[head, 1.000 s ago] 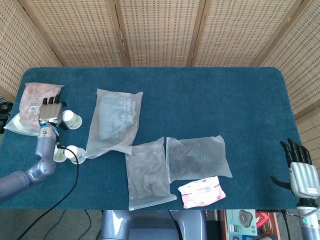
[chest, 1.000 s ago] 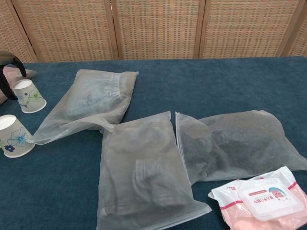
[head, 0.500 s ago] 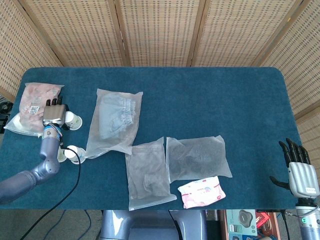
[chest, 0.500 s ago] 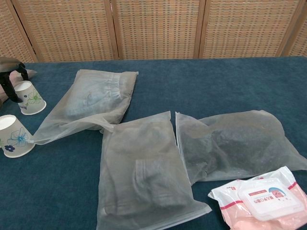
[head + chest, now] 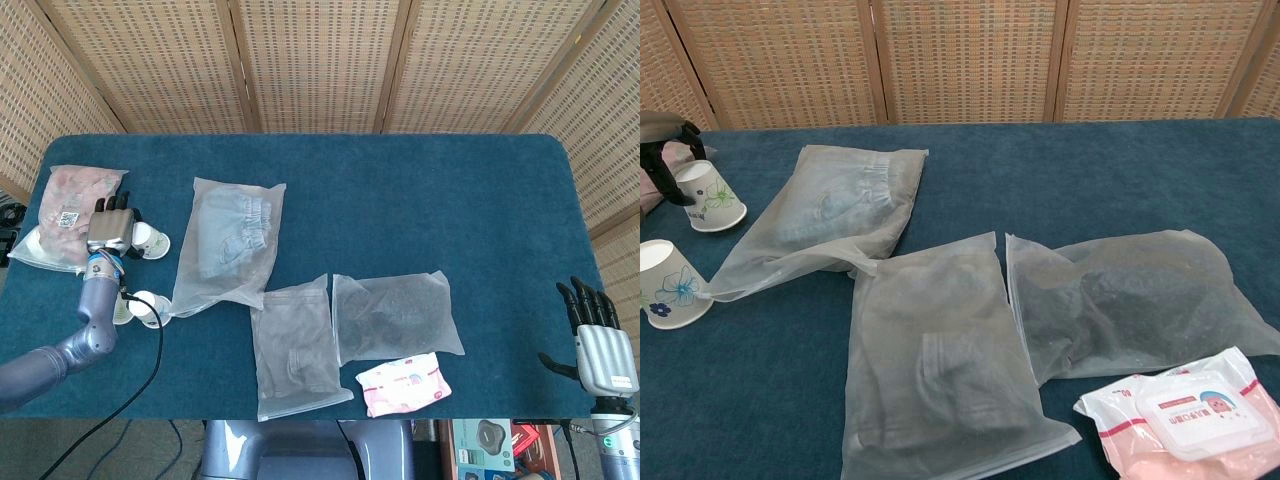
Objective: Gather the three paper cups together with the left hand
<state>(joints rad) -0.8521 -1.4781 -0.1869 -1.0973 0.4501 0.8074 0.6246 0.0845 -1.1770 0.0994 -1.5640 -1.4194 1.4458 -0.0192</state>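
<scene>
Three white paper cups with flower prints are at the table's left end. The far cup point(image 5: 153, 240) point(image 5: 711, 196) stands upside down, its narrow base toward my left hand point(image 5: 110, 226) point(image 5: 662, 150), whose dark fingers curl onto that base and hold it. A second cup point(image 5: 147, 306) point(image 5: 670, 283) stands upside down nearer the front. The third cup point(image 5: 120, 313) is beside it, partly hidden by my left forearm. My right hand point(image 5: 600, 335) hangs off the table's front right corner, fingers apart and holding nothing.
A pink packet point(image 5: 70, 205) lies just left of my left hand. A clear bag of jeans point(image 5: 230, 240) lies right of the cups. Two more clear bags point(image 5: 295, 345) point(image 5: 395, 315) and a wipes pack point(image 5: 405, 385) sit near the front. A black cable point(image 5: 150, 360) trails off the front edge.
My left hand has slid slightly right and away, and the far cup has shifted right with it. The other two cups and my right hand have stayed put.
</scene>
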